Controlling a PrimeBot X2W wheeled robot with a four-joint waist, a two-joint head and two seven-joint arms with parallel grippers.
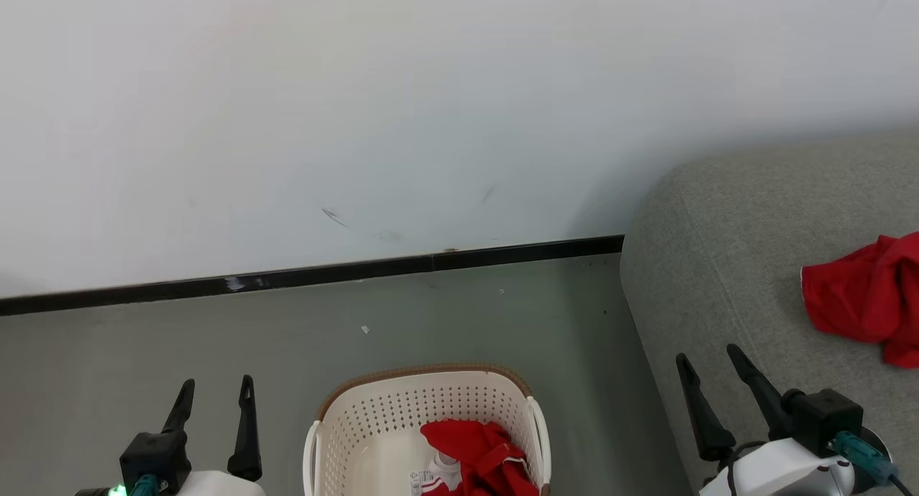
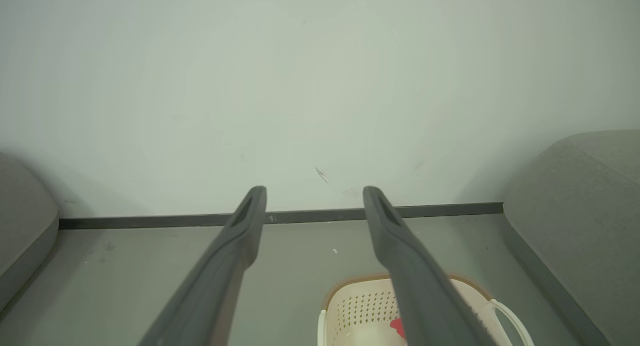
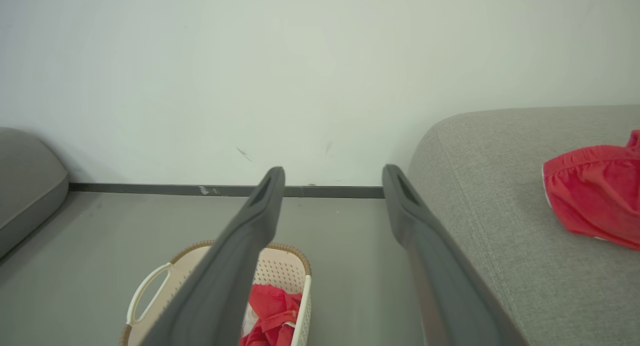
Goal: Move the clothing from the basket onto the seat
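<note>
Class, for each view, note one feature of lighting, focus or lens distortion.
Head view: soft, even light, with the sofa shading the wall beside it. Left wrist view: the left gripper looms oversized, blurring toward the bottom edge. Right wrist view: the right gripper is likewise soft, the red garment crisp.

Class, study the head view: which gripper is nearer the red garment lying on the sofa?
Right. The right gripper hovers by the sofa, close beside the red garment; the left gripper hangs above the floor on the basket's far side.
</note>
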